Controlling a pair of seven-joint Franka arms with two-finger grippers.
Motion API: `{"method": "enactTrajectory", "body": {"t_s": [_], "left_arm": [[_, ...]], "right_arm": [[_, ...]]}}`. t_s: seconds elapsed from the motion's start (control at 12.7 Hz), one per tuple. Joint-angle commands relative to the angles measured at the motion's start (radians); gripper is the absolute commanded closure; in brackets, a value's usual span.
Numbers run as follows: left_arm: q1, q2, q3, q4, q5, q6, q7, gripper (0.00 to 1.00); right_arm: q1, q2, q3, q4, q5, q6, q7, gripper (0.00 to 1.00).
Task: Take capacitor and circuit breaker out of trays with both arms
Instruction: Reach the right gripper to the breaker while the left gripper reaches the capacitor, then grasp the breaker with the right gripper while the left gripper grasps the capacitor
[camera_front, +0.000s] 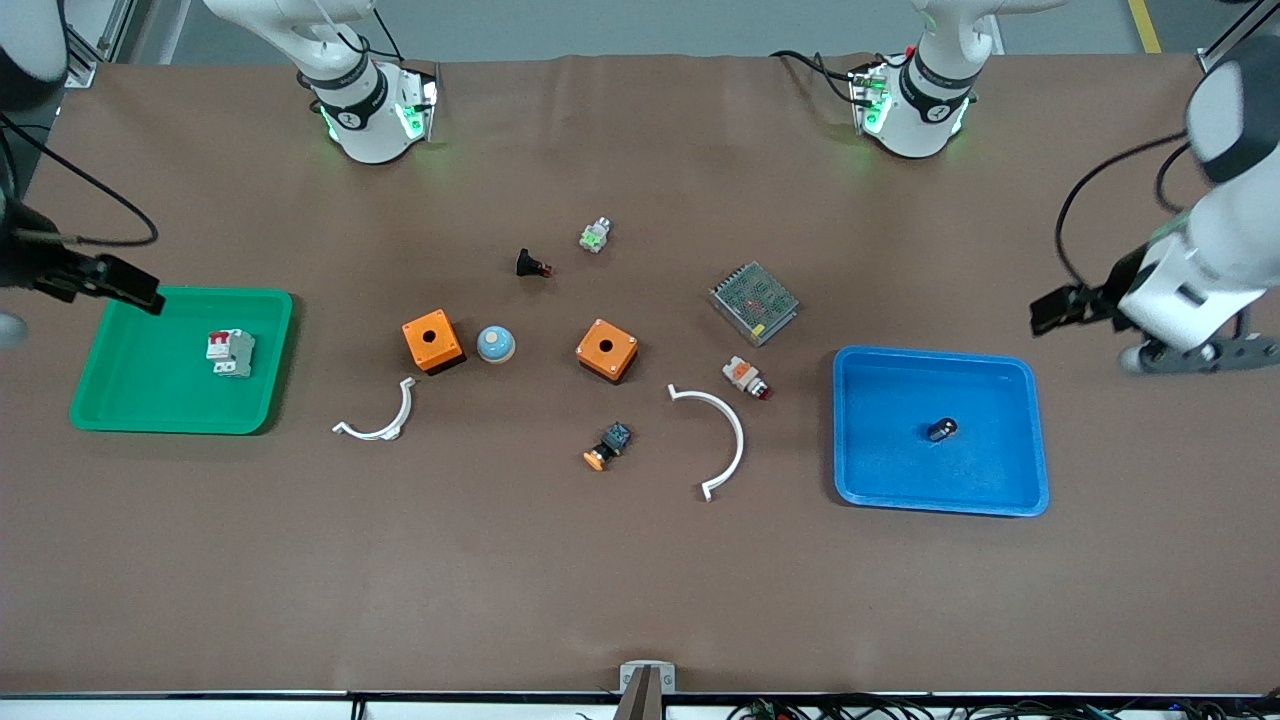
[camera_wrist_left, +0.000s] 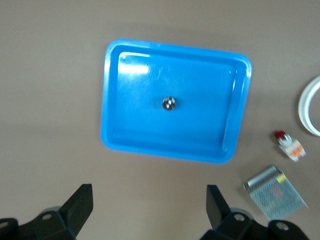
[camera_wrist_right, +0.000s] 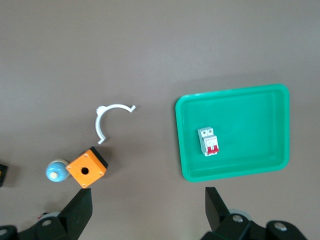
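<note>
Above bare table, both pincers (camera_wrist_left: 147, 210) (camera_wrist_right: 147, 210) gape wide, empty.

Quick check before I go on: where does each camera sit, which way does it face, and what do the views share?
Front: high across the table, facing both bases; sees the left gripper and right gripper.
Left wrist: looks straight down on the blue tray holding the capacitor; own jaws open.
Right wrist: looks down on the green tray holding the breaker; own jaws open.
Shared: front shows both trays.
</note>
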Motion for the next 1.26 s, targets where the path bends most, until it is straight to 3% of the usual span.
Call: {"method": "enactTrajectory", "body": {"t_s": [0.0,0.24,0.63,0.87,1.11,1.18], "left_arm": [[0.005,0.006,-0.003,-0.179,0.016,0.238,0.023,0.0],[0.0,0.124,-0.003,-0.192,0.016,0.364,0.016,0.0],[0.002,0.281,-0.003,-0.222,0.015,0.58,0.008,0.05],[-0.003,0.353,-0.004,-0.216,0.015,0.657,0.006,0.15],[-0.005,0.387,-0.004,-0.215,0.015,0.674,0.008,0.32],[-0.005,0.398,-0.004,-0.212,0.015,0.674,0.008,0.37]], "right_arm": [[-0.067,0.012,0.009,-0.13,-0.021,0.087,-0.078,0.0],[-0.145,0.027,0.007,-0.316,-0.021,0.248,-0.203,0.0],[-0.231,0.134,0.007,-0.571,-0.022,0.595,-0.354,0.0],[-0.288,0.199,0.009,-0.615,-0.022,0.735,-0.45,0.0],[-0.304,0.232,0.007,-0.669,-0.022,0.848,-0.467,0.01],[-0.307,0.239,0.009,-0.677,-0.021,0.862,-0.467,0.09]]}}
